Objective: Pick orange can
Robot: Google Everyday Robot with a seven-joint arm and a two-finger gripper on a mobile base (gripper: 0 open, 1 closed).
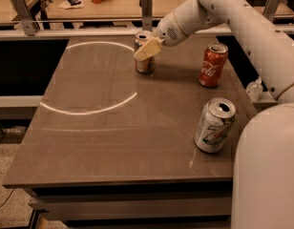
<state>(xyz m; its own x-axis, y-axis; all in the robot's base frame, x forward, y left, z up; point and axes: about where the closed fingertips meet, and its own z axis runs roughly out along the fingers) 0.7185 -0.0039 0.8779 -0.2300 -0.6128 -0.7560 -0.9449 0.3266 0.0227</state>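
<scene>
Brown table (89,142), gripper (144,53) at upright orange can (145,67); far edge

1. My fingers (147,49) are around the middle of the orange can (145,65), far back on the tabletop (89,142).
2. The rail (89,32) closes off the space just behind.
3. There is wide open room to the left and in front.
4. On the right, the Coca-Cola can (212,66) stands well apart, leaving a passable gap.
5. The 7UP can (215,125) blocks the near right.
6. My arm (242,18) spans overhead on the right.
</scene>
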